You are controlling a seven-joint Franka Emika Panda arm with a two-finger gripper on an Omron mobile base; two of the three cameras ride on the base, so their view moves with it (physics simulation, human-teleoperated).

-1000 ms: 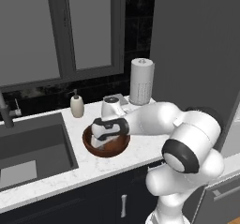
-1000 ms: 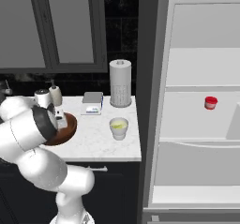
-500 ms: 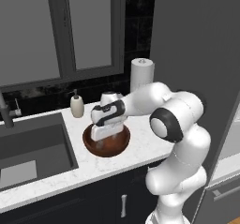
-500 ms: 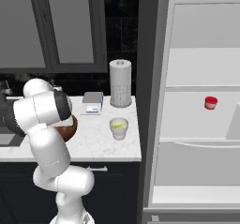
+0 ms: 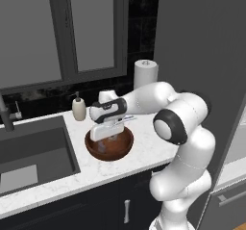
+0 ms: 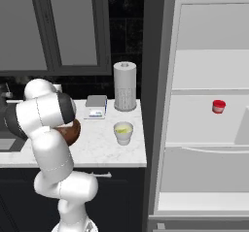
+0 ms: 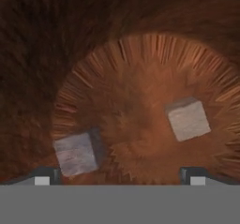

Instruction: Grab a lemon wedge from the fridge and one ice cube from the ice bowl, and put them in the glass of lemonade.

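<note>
The reddish-brown ice bowl [image 5: 110, 155] stands on the counter beside the sink, and its edge shows behind my arm [image 6: 73, 132]. My gripper [image 5: 107, 137] points down into it, open, with the fingertips [image 7: 45, 176] wide apart just above the bowl's floor [image 7: 136, 87]. One ice cube [image 7: 77, 153] lies close to the left fingertip and another ice cube [image 7: 188, 120] lies up to the right, neither held. The glass of lemonade [image 6: 123, 132] stands off-white on the counter near the fridge [image 6: 204, 129], whose door is open. The lemon wedge is in the glass.
A small red cup [image 6: 219, 106] sits on a fridge shelf. A paper towel roll [image 6: 125, 86] and a small grey scale [image 6: 96, 105] stand at the counter's back. A soap bottle [image 5: 79, 108] and the sink [image 5: 33, 152] lie left of the bowl.
The arm's elbow has swung up and back over the counter. The hand still points down into the bowl.
</note>
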